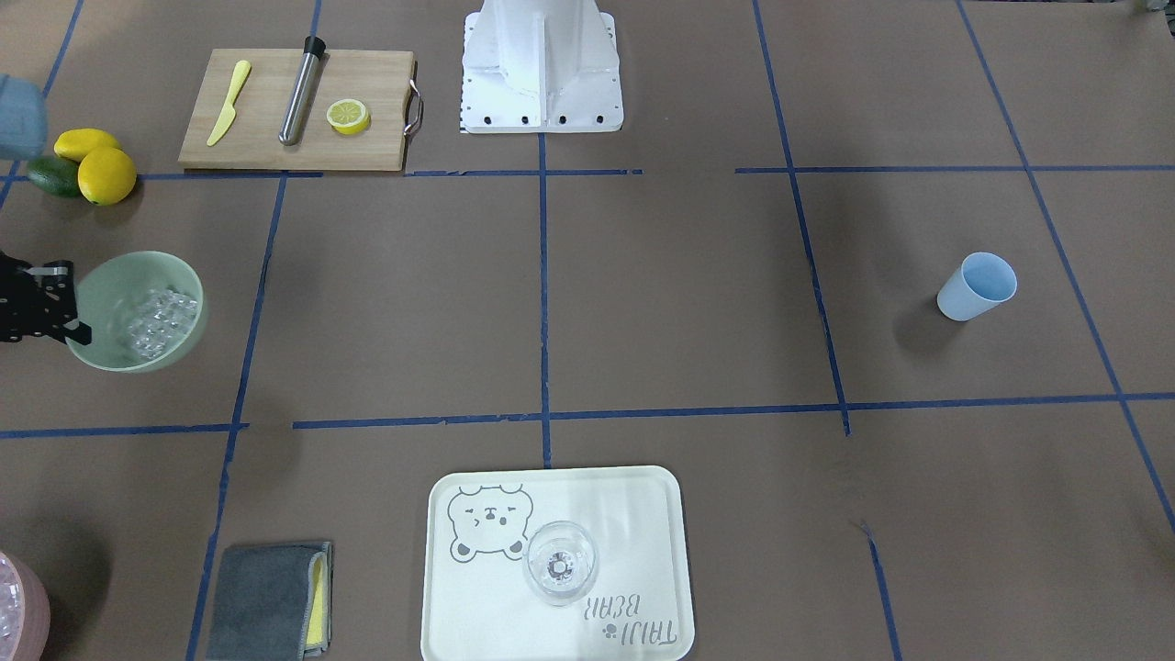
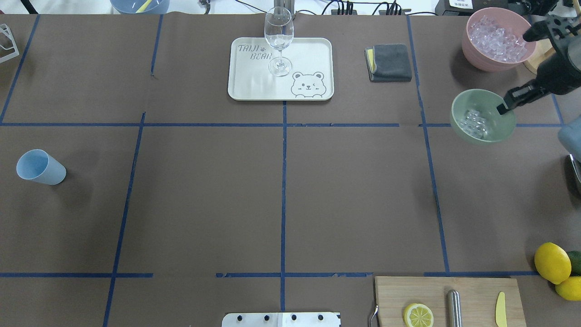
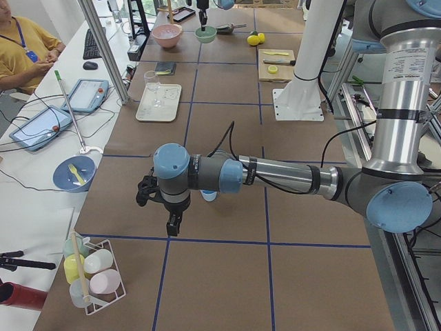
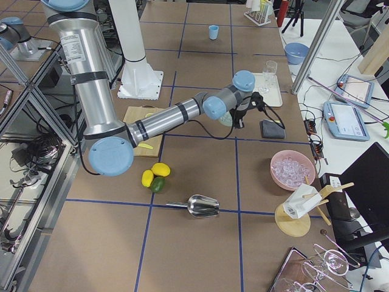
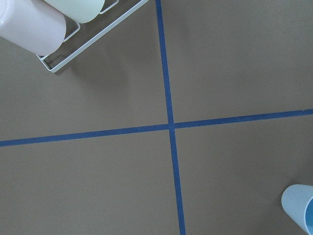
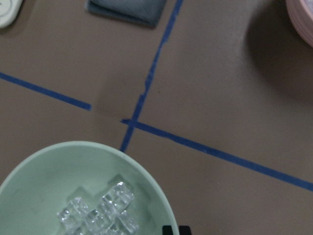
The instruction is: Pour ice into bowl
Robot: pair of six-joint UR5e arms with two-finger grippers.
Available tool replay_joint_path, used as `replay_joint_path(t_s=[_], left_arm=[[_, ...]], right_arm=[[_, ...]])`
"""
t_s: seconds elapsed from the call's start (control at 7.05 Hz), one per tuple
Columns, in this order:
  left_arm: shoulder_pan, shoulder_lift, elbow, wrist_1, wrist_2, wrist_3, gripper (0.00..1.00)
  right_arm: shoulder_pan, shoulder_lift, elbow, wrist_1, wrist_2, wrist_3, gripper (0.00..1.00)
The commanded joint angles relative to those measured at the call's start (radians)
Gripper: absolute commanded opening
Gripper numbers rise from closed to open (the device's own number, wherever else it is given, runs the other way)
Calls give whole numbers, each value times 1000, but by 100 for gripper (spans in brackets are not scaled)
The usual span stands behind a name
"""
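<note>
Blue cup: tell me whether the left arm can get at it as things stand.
Probably yes. The blue cup stands by itself on the brown paper at the robot's left. The left hand hangs close beside it, and nothing shows between them.

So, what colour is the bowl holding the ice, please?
The bowl is pale mint green; overhead view.

Matte green bowl; glassy clear ice; wooden board.

A robotics lab is shown: the worktop is covered in brown paper and gridded with blue tape. Teach pendants are laid on a side desk, where an operator is seated.
</note>
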Motion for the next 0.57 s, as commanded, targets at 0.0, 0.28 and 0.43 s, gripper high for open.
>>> replay_joint_path(t_s=[0.0,0.28,0.43], left_arm=[[2,-1,1,-3,-2,1,100],[2,-1,1,-3,-5,1,100],[3,-1,1,-3,-5,1,100]], right_arm=[[7,-123,-17,47,-3,-54,0],[3,-137,-134,212,-3,-47,0],[-5,-137,-207,340,-3,1,0]])
